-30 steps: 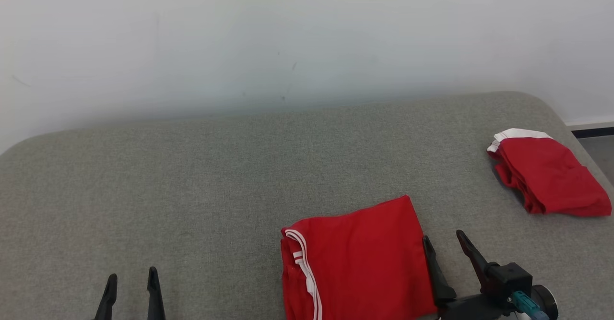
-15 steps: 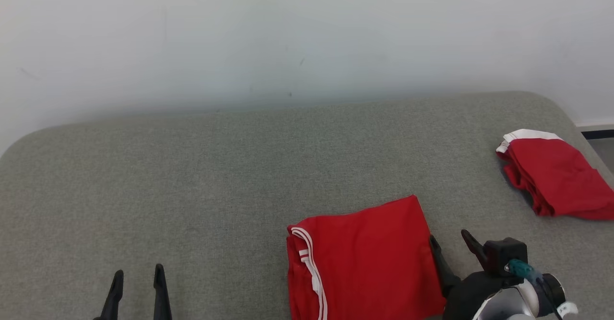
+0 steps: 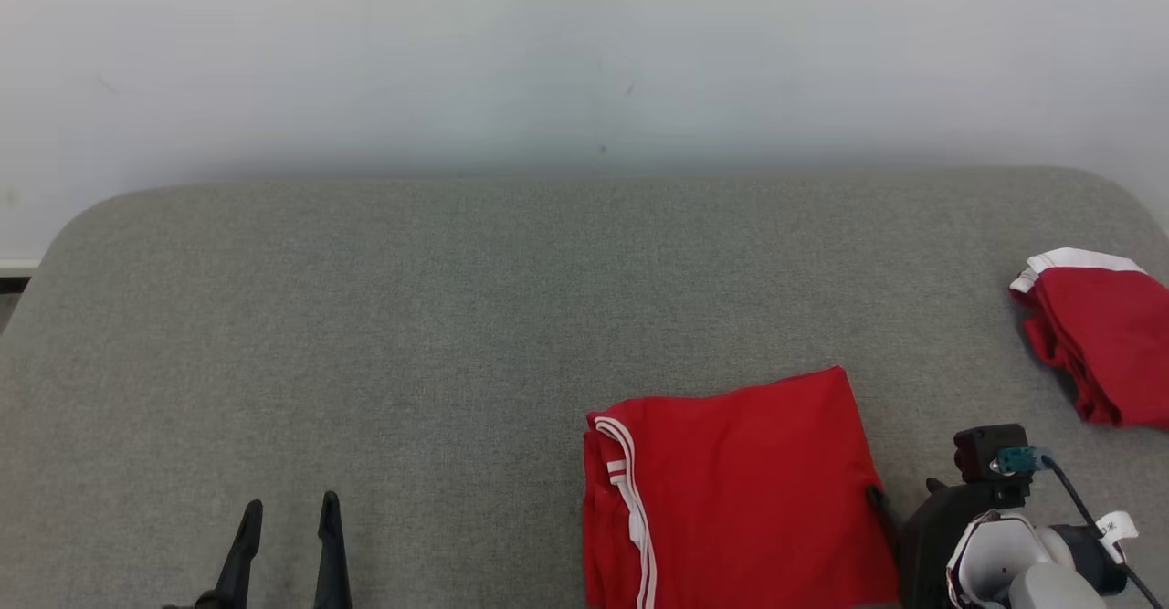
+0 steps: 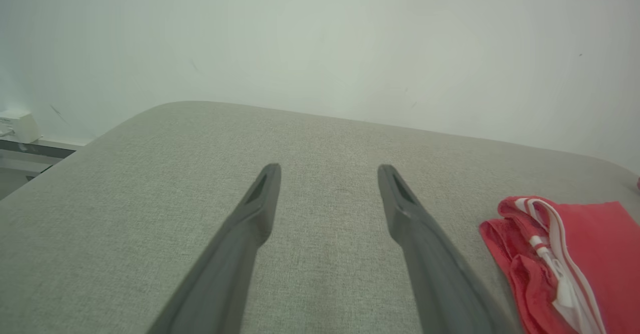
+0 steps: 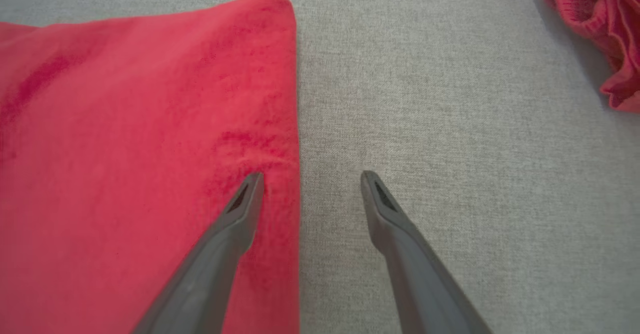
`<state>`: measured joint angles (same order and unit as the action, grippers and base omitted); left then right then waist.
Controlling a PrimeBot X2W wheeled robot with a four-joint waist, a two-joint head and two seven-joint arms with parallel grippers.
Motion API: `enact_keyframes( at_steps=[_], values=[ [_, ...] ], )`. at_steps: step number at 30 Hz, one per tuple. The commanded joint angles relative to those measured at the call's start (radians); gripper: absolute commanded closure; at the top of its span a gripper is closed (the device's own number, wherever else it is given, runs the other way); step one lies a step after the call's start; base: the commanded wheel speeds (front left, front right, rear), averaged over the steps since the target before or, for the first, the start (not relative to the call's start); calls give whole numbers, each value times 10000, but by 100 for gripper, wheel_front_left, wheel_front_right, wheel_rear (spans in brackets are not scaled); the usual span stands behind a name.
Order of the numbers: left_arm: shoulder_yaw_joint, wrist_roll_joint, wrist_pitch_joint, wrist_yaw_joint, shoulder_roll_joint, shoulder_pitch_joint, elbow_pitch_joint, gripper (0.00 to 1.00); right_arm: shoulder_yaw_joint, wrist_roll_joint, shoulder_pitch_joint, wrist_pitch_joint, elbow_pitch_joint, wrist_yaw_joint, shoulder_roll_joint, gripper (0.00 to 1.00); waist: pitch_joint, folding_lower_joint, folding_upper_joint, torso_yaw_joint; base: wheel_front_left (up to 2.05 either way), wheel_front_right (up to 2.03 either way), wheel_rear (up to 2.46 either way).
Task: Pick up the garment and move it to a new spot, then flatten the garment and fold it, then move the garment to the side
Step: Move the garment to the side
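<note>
A folded red garment [image 3: 740,490] with white stripes at its left end lies near the front of the grey padded surface [image 3: 411,335]. It also appears in the left wrist view as the garment [image 4: 575,259] and in the right wrist view as the garment [image 5: 125,148]. My right gripper [image 5: 311,175] is open and straddles the garment's right edge: its left finger [image 5: 235,219] is over the red cloth, the other over grey fabric. The right wrist [image 3: 1005,545] hides all but the tips of those fingers from the head camera. My left gripper [image 3: 291,500] [image 4: 328,169] stands open and empty at the lower left.
A second red garment [image 3: 1096,335] [image 5: 600,23], crumpled and with a white band, lies near the surface's right edge. A pale wall rises behind the surface. The rounded left corner drops off to the floor [image 3: 9,289].
The camera has shifted, sliding the whole picture to the right. My right gripper has tipped downward over the folded garment's right edge, so its wrist now covers all but the tips of the fingers. The left gripper holds its place.
</note>
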<state>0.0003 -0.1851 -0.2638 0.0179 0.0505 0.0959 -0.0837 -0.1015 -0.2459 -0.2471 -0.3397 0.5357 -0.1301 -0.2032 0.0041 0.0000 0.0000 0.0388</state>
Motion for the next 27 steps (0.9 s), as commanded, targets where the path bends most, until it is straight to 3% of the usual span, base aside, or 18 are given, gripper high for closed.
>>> enact_keyframes(
  at_steps=[1,14,15,16,17,27],
  values=[
    [14,62,-1,47,3,-216,22,0,6,-142,-189,-33,89,-3,-65,0,290,0,0,239,0,0,0],
    [-51,124,-1,112,2,-629,12,0,-920,-1016,-580,-1120,1479,-17,-36,0,856,0,0,572,0,0,0],
    [-67,119,-1,112,2,-656,0,0,-1032,-1061,-595,-1240,1556,-25,-60,29,870,0,0,580,0,0,0],
    [-89,115,-1,108,2,-687,-10,0,-1148,-1063,-612,-1303,1620,-25,-114,80,880,0,0,586,0,0,0],
    [-101,110,-1,105,2,-717,-13,0,-1235,-1083,-638,-1365,1672,-25,-187,100,890,0,0,588,0,0,0],
    [-148,-93,-1,15,3,-1048,80,0,-2163,-1023,-2065,-1375,1157,23,-1325,100,1154,0,0,464,0,0,0]
  ],
)
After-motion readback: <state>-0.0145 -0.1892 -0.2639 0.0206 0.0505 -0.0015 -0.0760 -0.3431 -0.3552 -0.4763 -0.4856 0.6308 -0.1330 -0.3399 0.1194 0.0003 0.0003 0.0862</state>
